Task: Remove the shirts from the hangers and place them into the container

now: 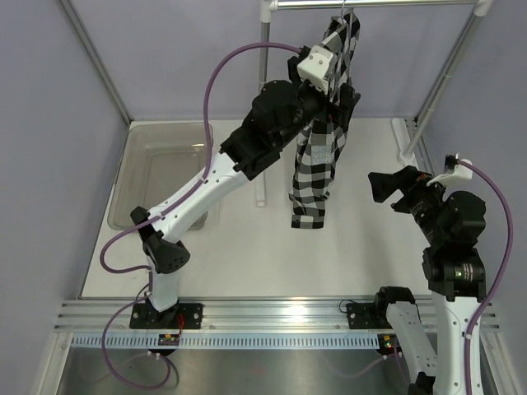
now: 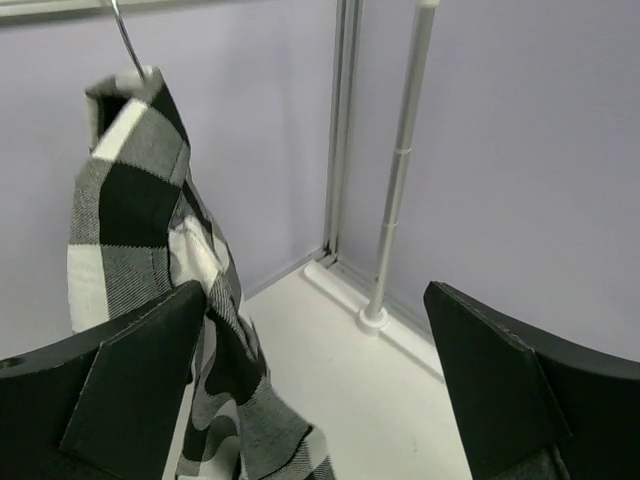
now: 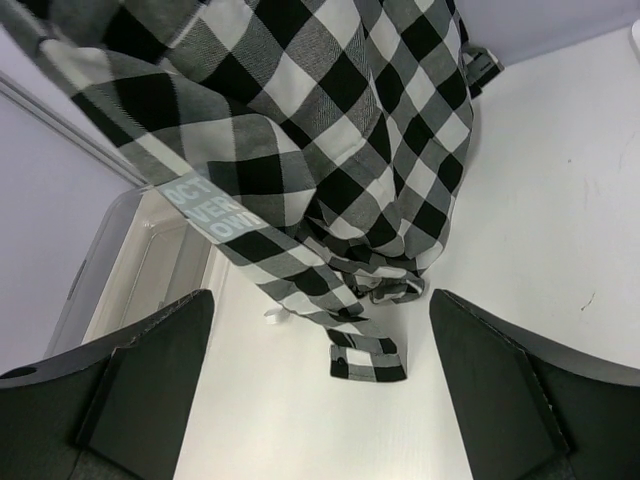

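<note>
Where the white table (image 1: 247, 255) meets the lilac walls (image 1: 181, 58), a metal rail (image 1: 370, 4) crosses overhead. I count one checked shirt (image 1: 317, 164) hanging there on one hanger (image 2: 122, 40), of which only the wire hook shows. One grey container (image 1: 156, 164) sits at the table's left, well apart. Both my claws gape, holding nothing: the left gripper (image 2: 315, 400) just beside the shirt, the right gripper (image 3: 320, 390) facing it.

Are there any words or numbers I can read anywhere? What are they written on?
"OCT / VERS / ON...": on the pale label patch sewn to the checked shirt. The letters are tilted and partly cut off, so this reading is unsure.
No other words, numbers or signs can be read in any view.
</note>
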Action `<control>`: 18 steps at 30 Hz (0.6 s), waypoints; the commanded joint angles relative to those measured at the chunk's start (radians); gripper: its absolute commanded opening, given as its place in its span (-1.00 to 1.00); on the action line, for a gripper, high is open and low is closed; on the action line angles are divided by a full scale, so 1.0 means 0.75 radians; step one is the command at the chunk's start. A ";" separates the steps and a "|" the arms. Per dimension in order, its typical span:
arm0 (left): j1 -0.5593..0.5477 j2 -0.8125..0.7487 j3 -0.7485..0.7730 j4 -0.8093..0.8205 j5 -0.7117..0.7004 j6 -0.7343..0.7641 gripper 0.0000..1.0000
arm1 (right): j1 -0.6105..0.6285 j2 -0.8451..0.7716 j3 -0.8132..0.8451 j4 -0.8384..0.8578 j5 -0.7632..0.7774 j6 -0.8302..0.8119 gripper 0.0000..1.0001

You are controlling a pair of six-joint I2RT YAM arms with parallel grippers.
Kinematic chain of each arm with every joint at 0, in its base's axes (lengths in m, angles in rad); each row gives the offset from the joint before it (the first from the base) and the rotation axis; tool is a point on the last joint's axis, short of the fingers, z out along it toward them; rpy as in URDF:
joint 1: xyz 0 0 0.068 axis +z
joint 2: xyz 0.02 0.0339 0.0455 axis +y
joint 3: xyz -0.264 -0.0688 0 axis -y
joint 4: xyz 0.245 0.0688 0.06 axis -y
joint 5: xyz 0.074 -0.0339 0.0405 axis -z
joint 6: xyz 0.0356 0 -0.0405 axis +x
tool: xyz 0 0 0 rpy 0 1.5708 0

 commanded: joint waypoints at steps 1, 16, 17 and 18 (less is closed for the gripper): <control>-0.002 0.032 0.045 0.111 -0.130 0.130 0.97 | -0.005 -0.034 0.001 0.032 -0.023 -0.033 0.99; -0.031 0.022 -0.090 0.379 -0.411 0.302 0.97 | -0.005 -0.042 -0.093 0.120 -0.107 -0.012 0.99; -0.031 0.038 -0.059 0.371 -0.425 0.306 0.96 | -0.005 -0.042 -0.085 0.116 -0.105 -0.018 0.99; -0.031 0.051 -0.043 0.363 -0.439 0.308 0.94 | -0.005 -0.048 -0.081 0.108 -0.103 -0.018 0.99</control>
